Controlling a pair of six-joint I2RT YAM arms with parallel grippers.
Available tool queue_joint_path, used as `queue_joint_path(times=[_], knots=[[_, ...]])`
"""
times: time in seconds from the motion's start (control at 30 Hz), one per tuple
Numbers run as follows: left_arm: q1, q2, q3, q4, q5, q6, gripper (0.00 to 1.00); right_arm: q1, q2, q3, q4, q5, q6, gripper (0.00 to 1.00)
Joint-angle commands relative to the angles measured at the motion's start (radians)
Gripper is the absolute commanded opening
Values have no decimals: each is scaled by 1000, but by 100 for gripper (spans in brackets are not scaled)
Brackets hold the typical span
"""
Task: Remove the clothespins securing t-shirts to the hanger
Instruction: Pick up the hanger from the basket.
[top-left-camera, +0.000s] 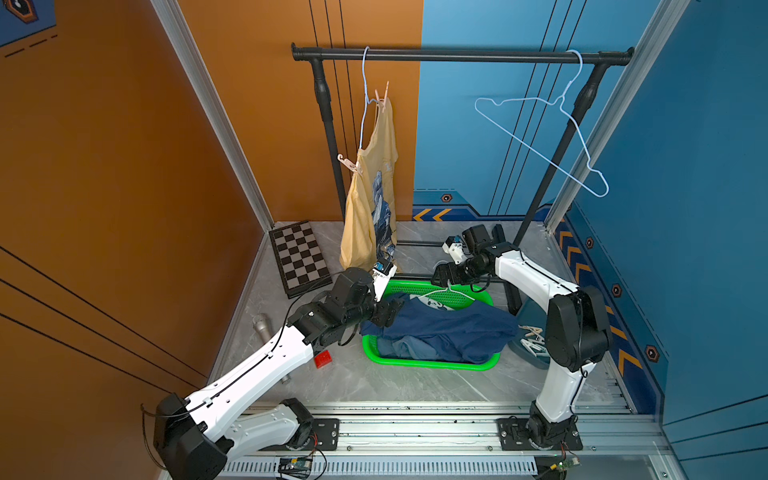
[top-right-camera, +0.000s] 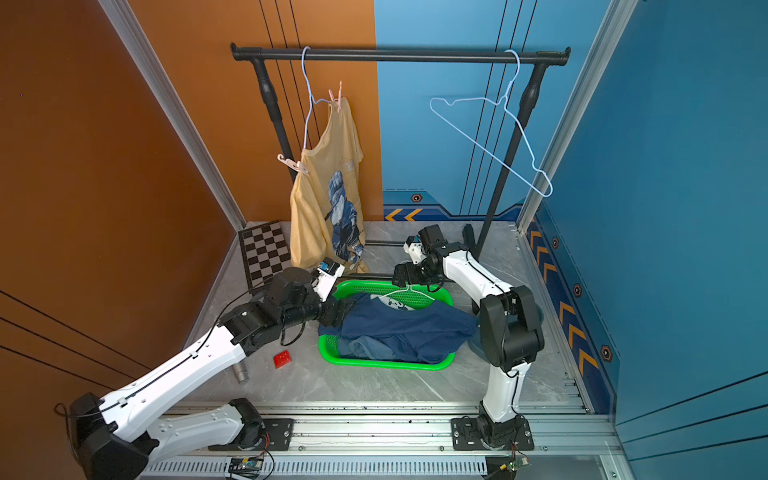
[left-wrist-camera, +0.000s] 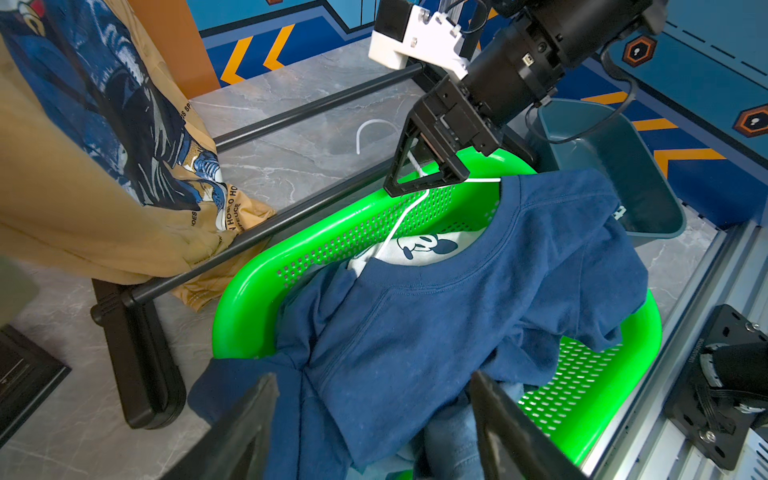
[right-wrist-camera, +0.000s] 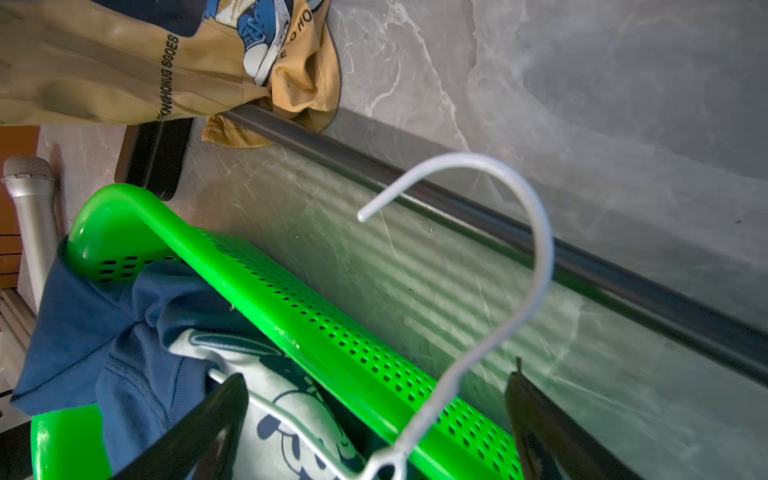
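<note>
A grey marbled worktop sits between an orange wall and a blue one, with a black clothes rail standing across the back. On the rail's left part, a pale blue hanger carries the yellow t-shirt, whose hem bunches on the worktop. Two pink clothespins pin it to the wire, one at the upper shoulder and one at the lower shoulder. A bare hanger hangs tilted near the rail's right end.

A green basket in the middle holds the navy t-shirt, draped over its near rim. The slate-blue t-shirt is crumpled beneath it. A white hanger lies inside the navy collar, its hook jutting past the far rim.

The right end effector is spread wide, with the hanger's neck between its jaws and touching neither. The left end effector is also spread, poised over the navy sleeve without pinching it.

Loose clothespins lie in a grey-blue bin just right of the basket. A chessboard, a red brick and a microphone lie at the left.
</note>
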Motion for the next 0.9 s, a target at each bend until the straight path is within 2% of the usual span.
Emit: queue_joint_path(times=[0.0, 0.43, 0.6, 0.7, 0.87], knots=[[13, -24, -1, -37, -22, -2, 76, -3, 17, 14, 68, -89, 28, 96], [25, -45, 7, -62, -28, 6, 76, -30, -118, -113, 322, -289, 103, 93], [29, -55, 9, -65, -26, 7, 76, -51, -175, -168, 388, -381, 134, 86], [31, -60, 8, -67, -23, 7, 75, -59, -193, -185, 390, -445, 126, 78], [33, -71, 3, -73, -24, 9, 75, -60, -254, -243, 379, -483, 51, 68]])
